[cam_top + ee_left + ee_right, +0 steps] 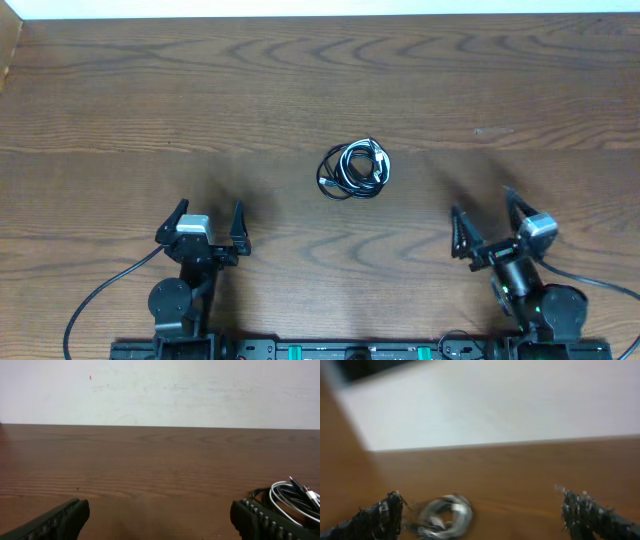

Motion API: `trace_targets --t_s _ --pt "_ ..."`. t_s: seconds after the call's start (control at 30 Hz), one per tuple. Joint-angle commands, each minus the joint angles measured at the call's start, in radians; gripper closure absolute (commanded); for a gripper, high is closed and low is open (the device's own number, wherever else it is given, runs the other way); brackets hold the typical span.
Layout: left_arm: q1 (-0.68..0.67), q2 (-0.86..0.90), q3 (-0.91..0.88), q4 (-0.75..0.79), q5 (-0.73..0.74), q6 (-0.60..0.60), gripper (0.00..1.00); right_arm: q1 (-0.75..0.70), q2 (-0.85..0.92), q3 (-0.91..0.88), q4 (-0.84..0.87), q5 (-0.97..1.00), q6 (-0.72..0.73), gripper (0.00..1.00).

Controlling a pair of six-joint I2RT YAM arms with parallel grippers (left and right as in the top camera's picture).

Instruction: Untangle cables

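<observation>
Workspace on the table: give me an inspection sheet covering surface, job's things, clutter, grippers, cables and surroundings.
Surface: brown wooden table, grain showing.
Job's things: one coiled bundle of cables, black and white strands wound together, mid-table, not yet untangled.
Clutter: nothing seen.
Grippers: left gripper open, holding nothing; right gripper open, holding nothing; both apart from the bundle, on its near side.
Cables: a black lead trails from the left arm's gripper end; a second one trails from the right arm's gripper end.
Surroundings: pale wall beyond the table's far edge.
</observation>
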Motion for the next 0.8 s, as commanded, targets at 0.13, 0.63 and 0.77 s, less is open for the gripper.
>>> trace_targets --t_s 0.13,0.63,0.77 --pt "0.003 -0.006 -0.017 -0.036 -0.002 0.013 0.05 0.007 -0.004 0.082 0.248 -0.102 0.101 0.01" --pt "0.003 -0.006 -0.017 -0.036 -0.002 0.013 0.05 0.001 0.635 1.064 -0.929 0.06 -0.365 0.01" --pt "0.003 -0.006 -0.017 -0.036 -0.002 0.013 0.05 0.001 0.843 1.246 -1.144 -0.156 -0.359 0.01"
